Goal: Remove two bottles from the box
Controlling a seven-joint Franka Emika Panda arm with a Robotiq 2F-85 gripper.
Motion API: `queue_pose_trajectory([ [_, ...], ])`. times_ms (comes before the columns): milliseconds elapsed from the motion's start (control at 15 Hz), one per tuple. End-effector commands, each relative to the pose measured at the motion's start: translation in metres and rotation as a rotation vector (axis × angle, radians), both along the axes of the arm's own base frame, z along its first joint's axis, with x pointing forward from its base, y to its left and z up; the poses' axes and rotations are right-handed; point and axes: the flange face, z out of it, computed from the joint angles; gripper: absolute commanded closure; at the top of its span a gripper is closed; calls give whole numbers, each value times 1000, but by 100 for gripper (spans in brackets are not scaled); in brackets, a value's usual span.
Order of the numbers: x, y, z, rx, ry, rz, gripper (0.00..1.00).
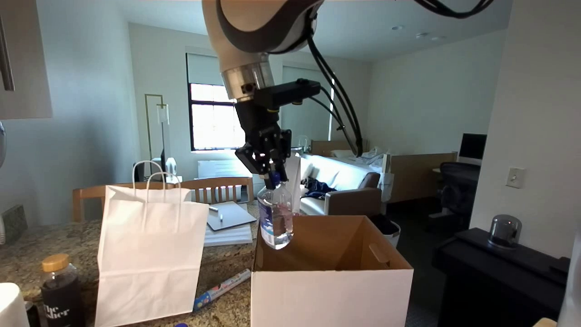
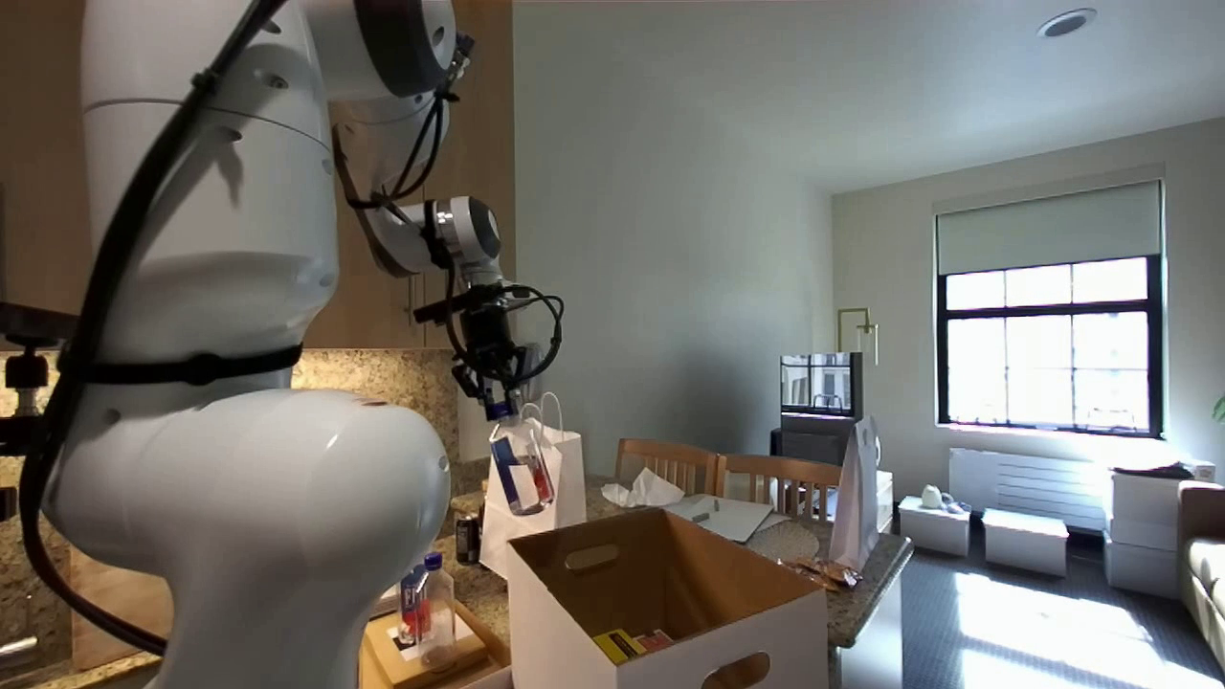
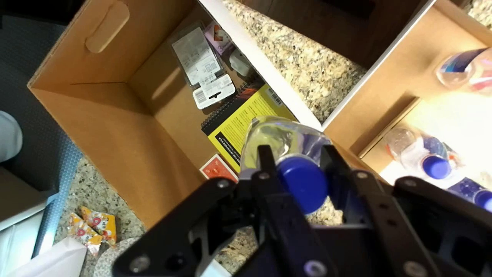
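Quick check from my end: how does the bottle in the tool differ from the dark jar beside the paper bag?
The held bottle has a blue cap; the dark jar has an orange cap. The bottle is mostly clear, the jar mostly dark with white lettering. The bottle hangs tilted from the tool, the jar stands upright. Both are capped.

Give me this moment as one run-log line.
end effector: gripping bottle by blue cap; bottle: aloft, tilted; tall box: notebook inside; low box: more bottles inside
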Motion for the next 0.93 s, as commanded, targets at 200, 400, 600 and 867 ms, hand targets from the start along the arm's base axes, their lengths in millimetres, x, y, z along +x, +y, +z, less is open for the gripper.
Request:
queue_pose_trajectory([
  [200,-63,22,27,17,-13,230,87],
  [400,-77,28,23,111,6,286,87],
  [600,-83,37,-4,192,22,307,87],
  [867,-75,48,-53,253,9,274,87],
])
